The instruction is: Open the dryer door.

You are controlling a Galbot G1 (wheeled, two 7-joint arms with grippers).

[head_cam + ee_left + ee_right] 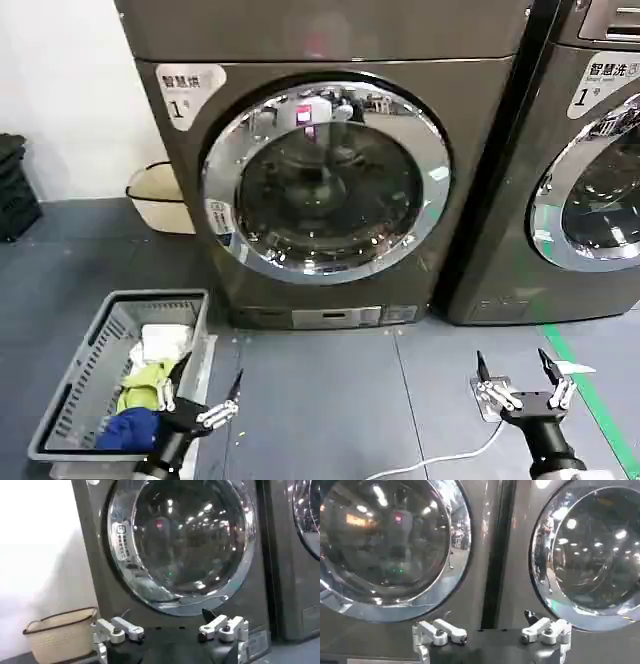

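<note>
Dryer door sat closed on the dryer, well ahead of and above both low-hanging grippers; left gripper and right gripper waited with fingers spread, empty. Opening it cleanly would probably mean hooking the chrome rim's edge and pulling outward

Non-task items, head view:
- Neighbouring machine, right edge of frame: dark grey-brown front-loader w/ chrome-rimmed round door, white label upper left corner. Stands just beside the centre unit.
- Laundry basket, lower left: grey slotted plastic, on floor. Holds white cloth, yellow-green cloth, blue cloth.
- Cream tub, mid left, dark rim, against white wall.
- Dark stacked item, far left edge; type unclear.
- Green floor tape, lower right.
- White cable, bottom centre, on grey floor.
</note>
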